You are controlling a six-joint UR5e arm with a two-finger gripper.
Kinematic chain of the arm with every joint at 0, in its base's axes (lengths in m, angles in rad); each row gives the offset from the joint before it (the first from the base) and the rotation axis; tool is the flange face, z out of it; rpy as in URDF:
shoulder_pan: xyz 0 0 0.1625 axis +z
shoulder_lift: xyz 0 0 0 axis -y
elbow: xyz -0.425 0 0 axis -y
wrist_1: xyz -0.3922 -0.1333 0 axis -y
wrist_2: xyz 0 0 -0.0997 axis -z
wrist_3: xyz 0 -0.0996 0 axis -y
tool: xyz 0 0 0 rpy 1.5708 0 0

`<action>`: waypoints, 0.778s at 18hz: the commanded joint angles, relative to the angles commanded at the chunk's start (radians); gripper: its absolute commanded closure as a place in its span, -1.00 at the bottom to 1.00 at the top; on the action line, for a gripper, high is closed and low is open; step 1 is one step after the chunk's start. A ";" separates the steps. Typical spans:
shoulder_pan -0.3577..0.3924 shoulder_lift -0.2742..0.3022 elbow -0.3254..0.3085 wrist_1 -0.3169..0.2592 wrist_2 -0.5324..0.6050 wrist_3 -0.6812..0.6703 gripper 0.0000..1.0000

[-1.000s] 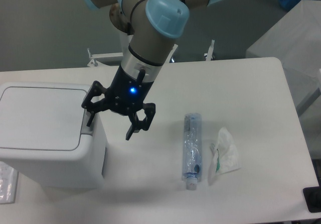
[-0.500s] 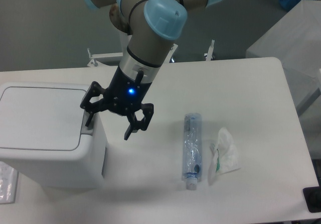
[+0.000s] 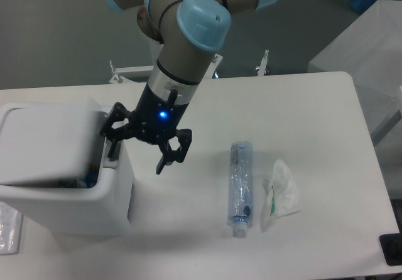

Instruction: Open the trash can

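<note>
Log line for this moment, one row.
gripper open, one finger on bin tab | trash can lid lifting, gap showing | bottle on table

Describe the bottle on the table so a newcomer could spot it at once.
Start at the big white trash can on the table's left side, then look right, past the black gripper. The clear crushed bottle lies flat, cap toward the table's near edge. Unlike the crumpled white wrapper beside it, it is long, transparent and tube-shaped.

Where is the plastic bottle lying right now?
The plastic bottle lies on the table, right of centre, between the end effector and a crumpled wrapper.
</note>
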 joint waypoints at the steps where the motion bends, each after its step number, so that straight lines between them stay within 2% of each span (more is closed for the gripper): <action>1: 0.000 0.002 0.002 0.008 0.000 -0.003 -1.00; 4: 0.002 0.005 0.003 0.011 0.000 -0.005 -1.00; 8: 0.002 -0.008 0.040 0.014 0.000 0.008 -1.00; 10: 0.011 -0.023 0.069 0.046 0.002 0.011 -1.00; 14: 0.104 -0.047 0.124 0.094 0.003 0.070 -1.00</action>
